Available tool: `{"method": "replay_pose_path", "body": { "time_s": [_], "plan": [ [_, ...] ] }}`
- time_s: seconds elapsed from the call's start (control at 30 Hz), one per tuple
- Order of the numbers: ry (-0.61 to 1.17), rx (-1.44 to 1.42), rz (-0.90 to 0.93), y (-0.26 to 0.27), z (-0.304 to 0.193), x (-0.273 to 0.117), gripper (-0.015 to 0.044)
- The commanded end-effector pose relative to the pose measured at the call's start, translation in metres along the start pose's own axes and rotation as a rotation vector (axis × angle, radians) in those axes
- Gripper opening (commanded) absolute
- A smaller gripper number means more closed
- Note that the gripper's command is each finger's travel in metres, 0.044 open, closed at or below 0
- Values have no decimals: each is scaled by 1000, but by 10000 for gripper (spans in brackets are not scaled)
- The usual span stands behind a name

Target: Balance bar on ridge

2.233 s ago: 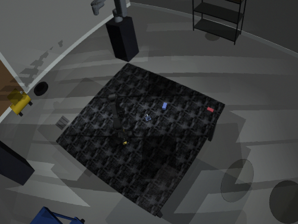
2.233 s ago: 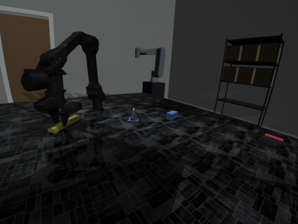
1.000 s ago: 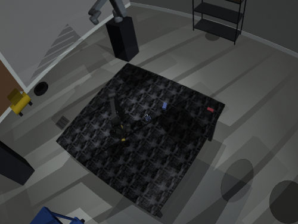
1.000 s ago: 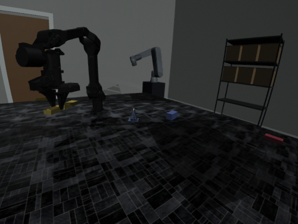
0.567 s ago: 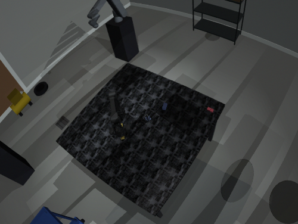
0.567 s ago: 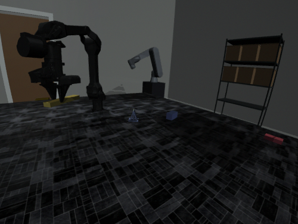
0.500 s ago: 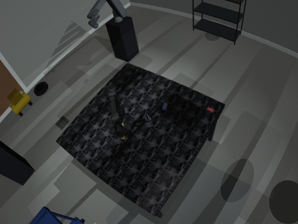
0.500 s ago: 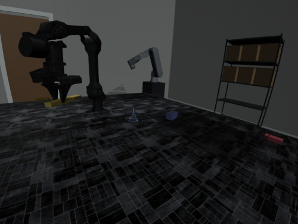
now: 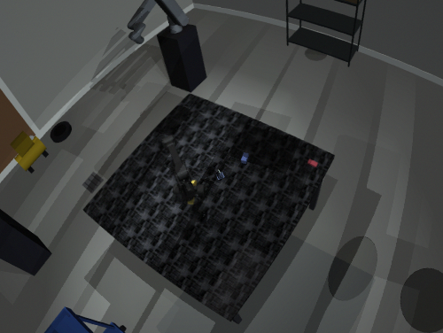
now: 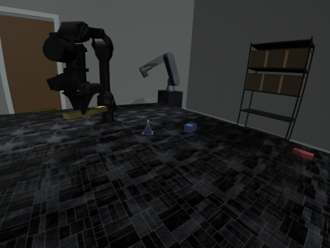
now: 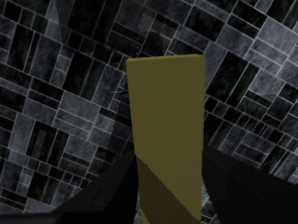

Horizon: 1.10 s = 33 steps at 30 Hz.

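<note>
Top view, gripper (image 9: 192,191) (image 10: 80,111) (image 11: 167,155): closed on the yellow bar (image 9: 190,202) (image 10: 70,115) (image 11: 167,110); the black arm (image 9: 178,164) (image 10: 104,69) partly covers both; a bit of yellow shows on either side of the gripper
Top view, ridge: the small blue-grey ridge stand (image 9: 220,175) (image 10: 148,128) is near the gripper, up and to its right in the picture; the bar is apart from it
Top view, blocks: the blue block (image 9: 244,158) (image 10: 190,127) is beyond the stand from the gripper; the red block (image 9: 313,163) (image 10: 303,154) is well apart, near the edge of the tabletop (image 9: 248,248) (image 10: 148,185) (image 11: 75,110)
Exterior view, yellow bar: pinched between the gripper's two fingers, one end sticking out on each side
Exterior view, ridge stand: upright on the tabletop, to the right of the gripper; its peak carries nothing
Exterior view, blocks: blue right of the stand; red farthest right of the gripper
Wrist view, yellow bar: its broad face lies between the dark fingers and reaches out ahead of them; patterned tabletop shows around it
</note>
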<state>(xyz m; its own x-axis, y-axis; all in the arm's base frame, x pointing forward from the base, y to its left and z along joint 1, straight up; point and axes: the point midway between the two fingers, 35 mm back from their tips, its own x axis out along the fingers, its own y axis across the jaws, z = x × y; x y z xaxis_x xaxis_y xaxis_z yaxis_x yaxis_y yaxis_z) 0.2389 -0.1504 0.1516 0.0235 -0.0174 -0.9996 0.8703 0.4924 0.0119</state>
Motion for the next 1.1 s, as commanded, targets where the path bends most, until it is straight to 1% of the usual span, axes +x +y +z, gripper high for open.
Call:
{"method": "replay_pose_path", "body": {
  "time_s": [0.0, 0.5, 1.07],
  "plan": [
    [3, 64, 2, 13, -7, -1, 0],
    [8, 341, 6, 59, -44, -2, 0],
    [15, 657, 6, 98, -100, -4, 0]
  ]
}}
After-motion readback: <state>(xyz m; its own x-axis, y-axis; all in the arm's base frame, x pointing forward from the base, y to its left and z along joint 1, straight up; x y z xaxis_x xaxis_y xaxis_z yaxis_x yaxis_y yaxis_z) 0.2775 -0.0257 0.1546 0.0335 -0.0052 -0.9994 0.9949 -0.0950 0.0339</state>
